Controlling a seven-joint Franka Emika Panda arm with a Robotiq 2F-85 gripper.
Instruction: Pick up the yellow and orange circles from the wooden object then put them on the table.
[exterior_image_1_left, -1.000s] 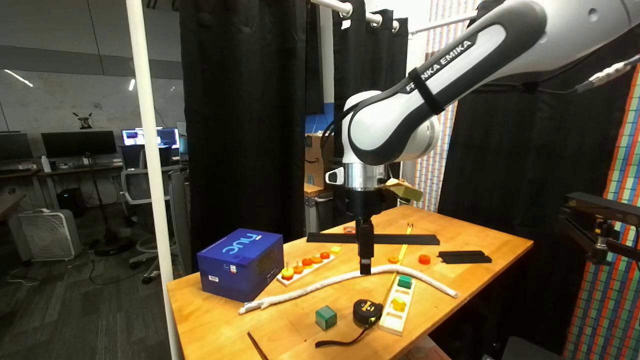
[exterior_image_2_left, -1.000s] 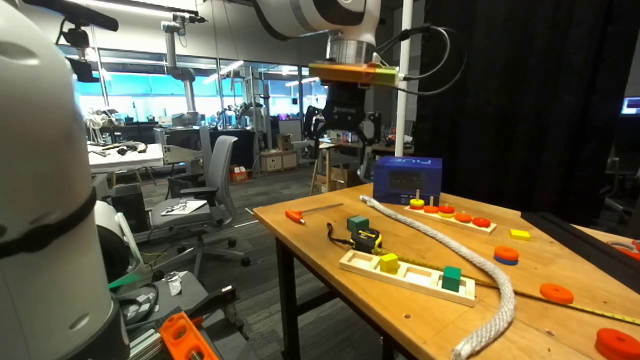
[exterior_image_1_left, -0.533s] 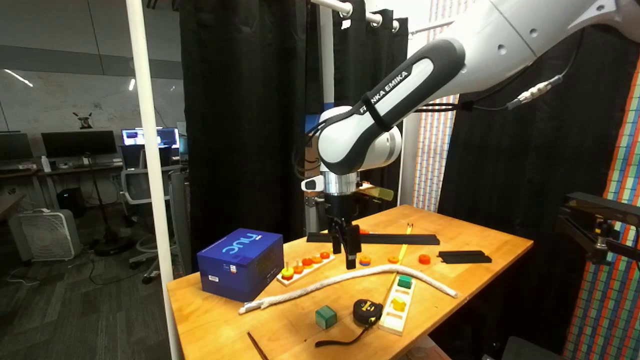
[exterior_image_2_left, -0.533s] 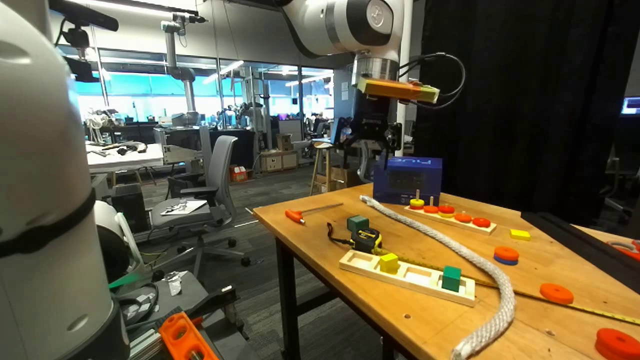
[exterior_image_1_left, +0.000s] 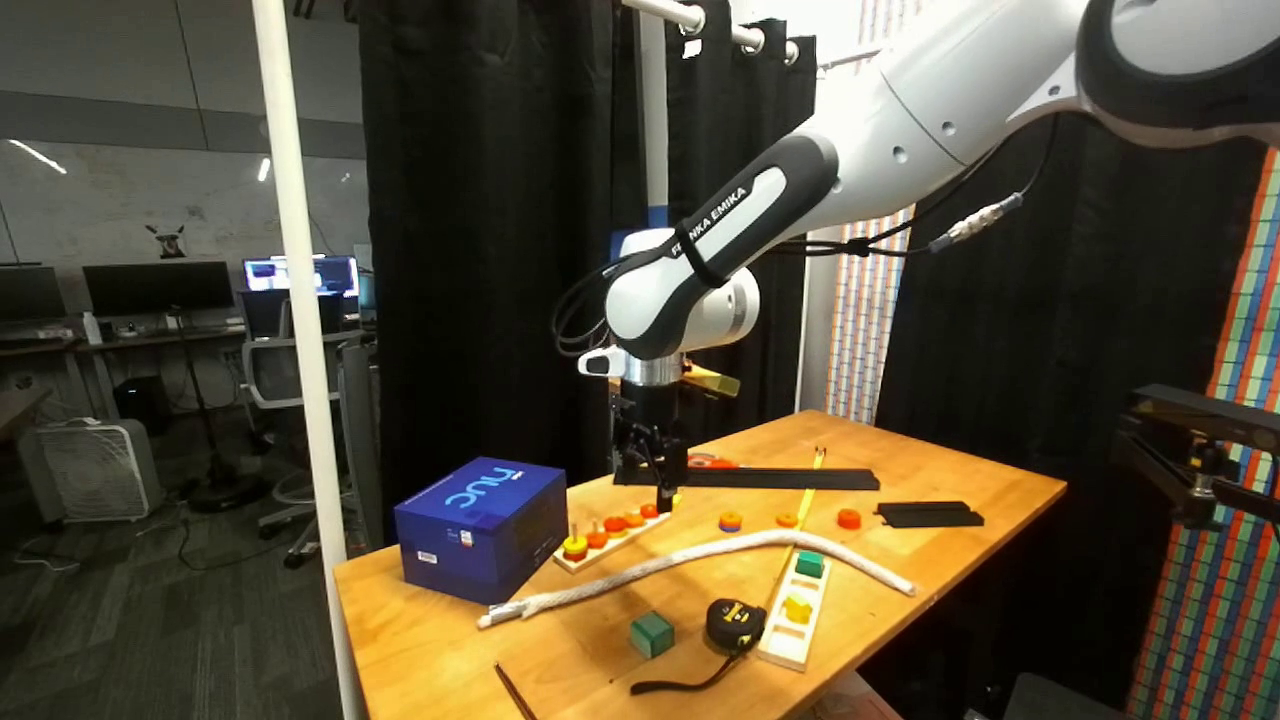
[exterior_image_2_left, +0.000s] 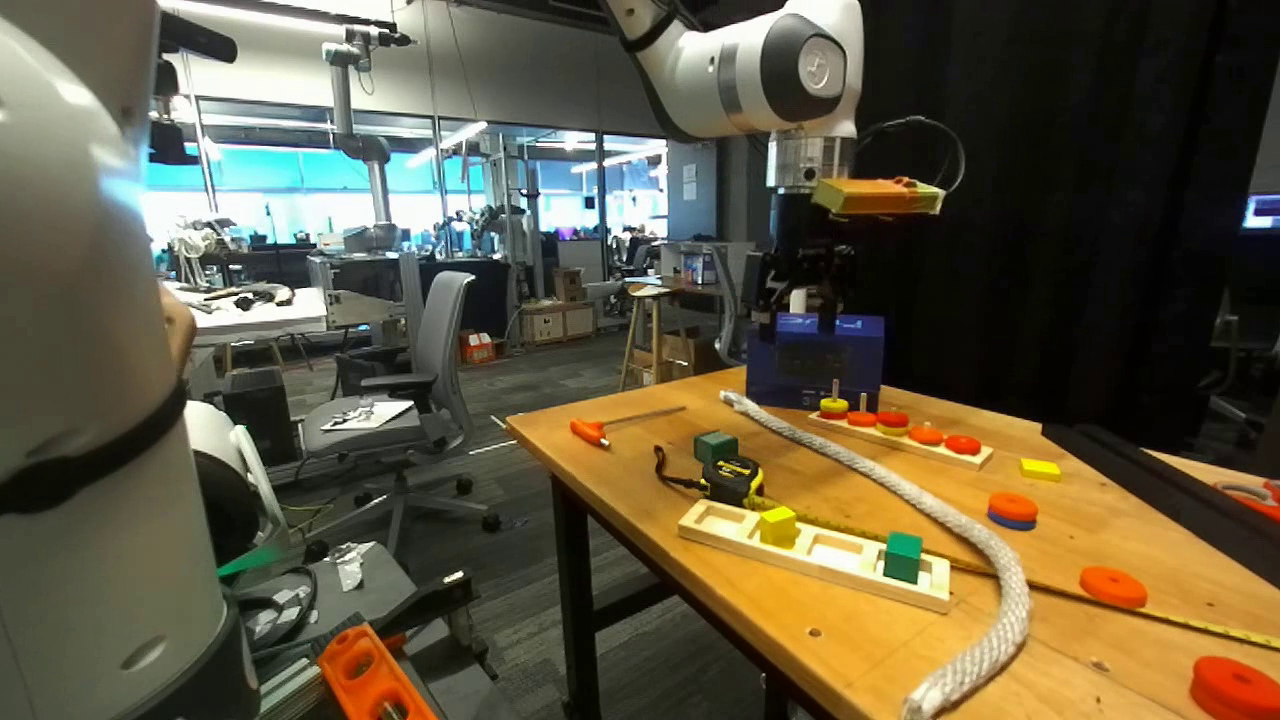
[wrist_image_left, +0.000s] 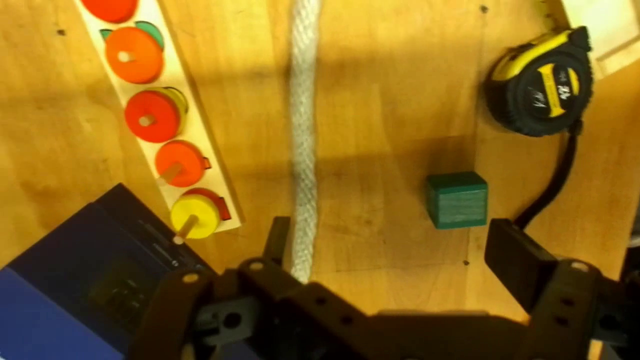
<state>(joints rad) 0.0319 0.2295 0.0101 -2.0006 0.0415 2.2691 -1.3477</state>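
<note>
Arm (exterior_image_1_left: 860, 165) and gripper (wrist_image_left: 392, 245) shifted toward the blue box (exterior_image_1_left: 480, 530)

Arm position: displaced across the table (exterior_image_1_left: 430, 640) in both exterior views relative to the earlier frames; items on the table have kept their places.

Blue box: stands on the table close to an edge.

Gripper: suspended above the table, pointing down; the wrist view shows its jaws spread wide apart.

White rope (wrist_image_left: 304, 125): laid in a curve between the pegboard (wrist_image_left: 215, 181) and the slotted tray (exterior_image_2_left: 830, 571).

Slotted tray: lies flat; a yellow cube (exterior_image_2_left: 778, 527) and a green block (exterior_image_2_left: 902, 557) occupy separate compartments.

Pegboard: lies just beside the blue box; contact cannot be determined.

Tape measure (wrist_image_left: 542, 95): just beside the slotted tray. Green cube (wrist_image_left: 457, 200): near the tape measure.

Yellow and orange circles (wrist_image_left: 186, 159): seated on the pegs (wrist_image_left: 185, 231) of the pegboard; a yellow one tops the end stack nearest the blue box.
</note>
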